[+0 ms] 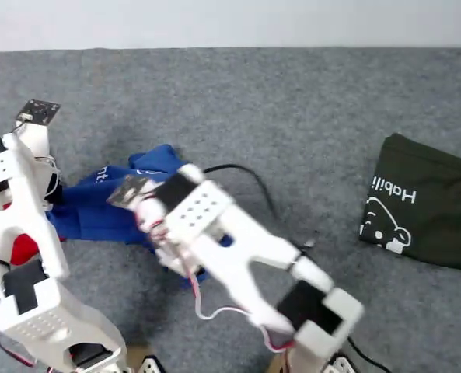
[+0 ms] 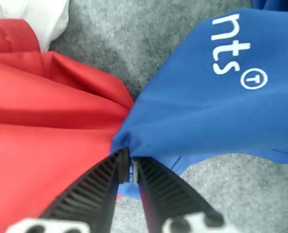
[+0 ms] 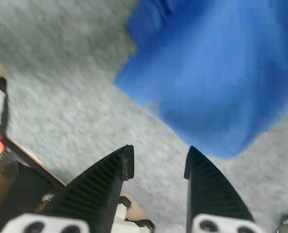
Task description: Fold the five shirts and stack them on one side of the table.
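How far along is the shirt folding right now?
Done: the dark green printed shirt lies folded off to one side. In hand: the left claw is shut on the blue fabric shirt; the right claw is open nearby. Left: the red fabric shirt and white cloth look unfolded.

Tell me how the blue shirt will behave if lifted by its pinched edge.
The crumpled blue fabric shirt will likely hang limp from the left jaws. Held only at one edge, it probably drags across the grey carpet-like table cover and may tug the adjoining red cloth.

The blue shirt (image 2: 207, 111) and red shirt (image 2: 46, 136) are smooth matt cloth, the table (image 1: 292, 101) rough, fuzzy
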Motion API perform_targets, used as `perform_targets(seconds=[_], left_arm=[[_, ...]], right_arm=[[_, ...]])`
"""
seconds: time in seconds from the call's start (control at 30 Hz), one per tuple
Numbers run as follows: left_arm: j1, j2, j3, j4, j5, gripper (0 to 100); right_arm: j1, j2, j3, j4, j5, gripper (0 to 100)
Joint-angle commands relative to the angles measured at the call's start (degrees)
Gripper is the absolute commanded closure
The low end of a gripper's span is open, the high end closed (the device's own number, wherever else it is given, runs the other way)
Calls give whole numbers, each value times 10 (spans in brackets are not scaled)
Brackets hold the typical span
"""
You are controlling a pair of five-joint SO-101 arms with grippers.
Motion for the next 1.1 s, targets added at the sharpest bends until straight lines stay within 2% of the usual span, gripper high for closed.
perform_targets(seconds=[0.0,0.2,0.63,1.07], left_arm=[[-11,-4,-3,-10,-3,995],[-38,-4,-2,-26,-3,995],[-54,-4,-2,-26,-3,995],[-54,-8,-2,-25,-3,995]], right_arm=[[-41,43,-73,22,-31,809],[-71,95,-106,22,-66,809],[-71,241,-108,4,-61,809],[-67,253,-185,14,-61,809]])
